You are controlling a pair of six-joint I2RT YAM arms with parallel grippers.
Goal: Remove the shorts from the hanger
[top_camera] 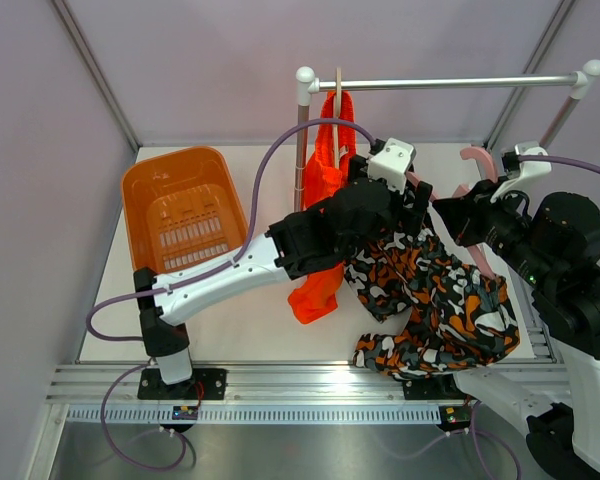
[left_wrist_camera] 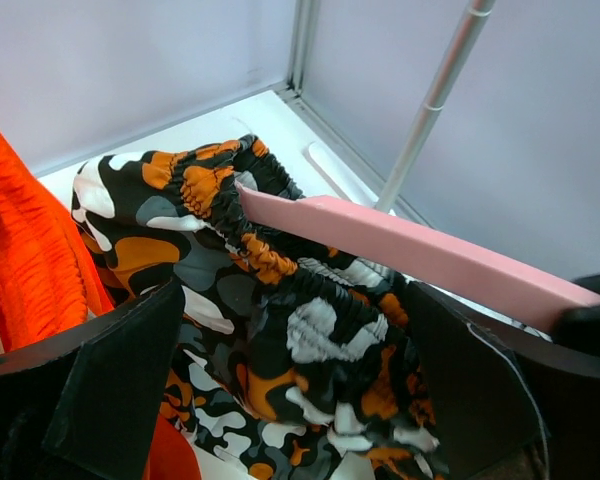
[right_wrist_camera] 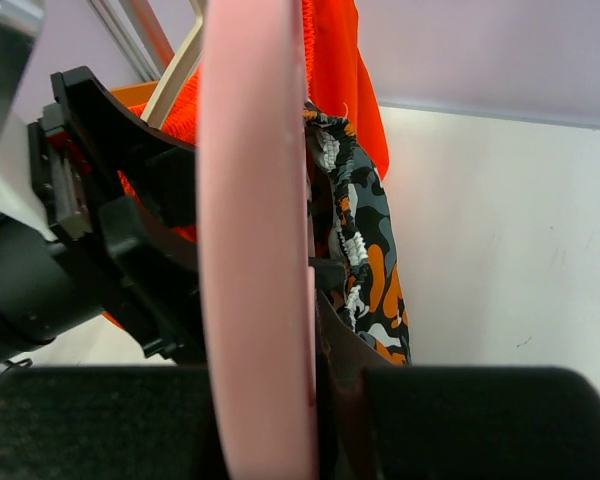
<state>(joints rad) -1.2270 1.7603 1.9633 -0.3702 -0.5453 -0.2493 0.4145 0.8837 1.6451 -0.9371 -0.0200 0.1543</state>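
The camouflage shorts (top_camera: 432, 300) hang in a heap from a pink hanger (top_camera: 475, 157) right of the middle, their hem on the table. My right gripper (right_wrist_camera: 280, 420) is shut on the pink hanger (right_wrist_camera: 255, 250), which runs straight up between its fingers. My left gripper (left_wrist_camera: 300, 370) is open, its fingers (left_wrist_camera: 110, 390) standing on either side of the camouflage shorts' (left_wrist_camera: 310, 330) gathered waistband, just below the pink hanger (left_wrist_camera: 430, 250). The plain orange shorts (top_camera: 323, 180) hang from a wooden hanger (top_camera: 337, 105) on the rail, behind my left gripper (top_camera: 412, 200).
An orange basket (top_camera: 180, 210) stands at the left of the table. The metal rail (top_camera: 450, 83) spans the back on two posts. Grey walls close in the back and sides. My right arm (top_camera: 570, 270) fills the right edge.
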